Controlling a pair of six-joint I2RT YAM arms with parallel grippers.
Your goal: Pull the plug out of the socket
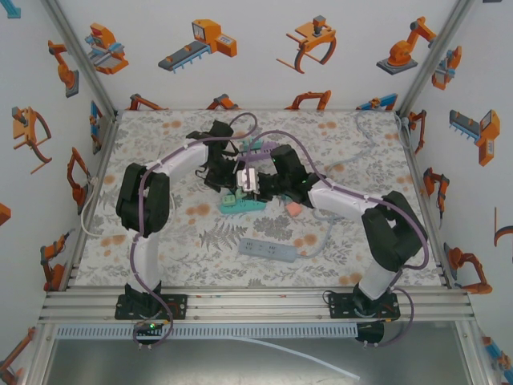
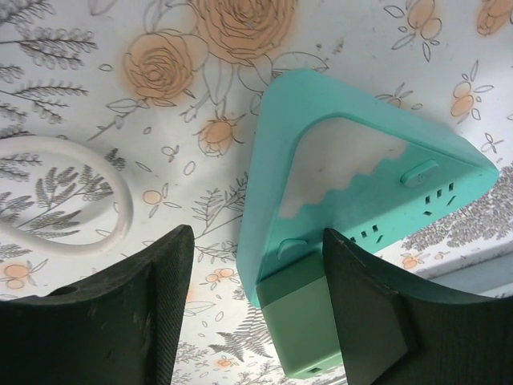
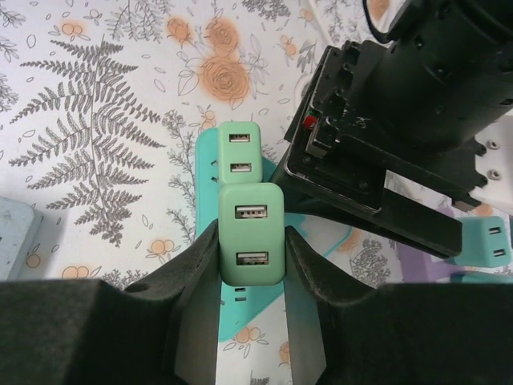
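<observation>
A teal triangular socket (image 1: 237,205) (image 2: 337,176) (image 3: 207,160) lies at the table's middle. My right gripper (image 3: 252,233) (image 1: 256,188) is shut on a green plug (image 3: 251,237) with two USB ports, held over the socket. The plug looks nearer the camera than a second green plug (image 3: 239,151) seated just beyond it; its prongs are hidden. In the left wrist view a green plug (image 2: 309,329) sits in the socket's near edge. My left gripper (image 2: 256,233) (image 1: 234,172) stands open astride that corner, right finger against plug and socket, left finger well apart.
A grey power strip (image 1: 268,250) lies nearer the bases, its corner (image 3: 12,233) at the left. A white cable (image 2: 96,212) loops left of the socket. A pink piece (image 1: 293,207) lies right. The left arm's wrist (image 3: 401,120) crowds the socket's far side.
</observation>
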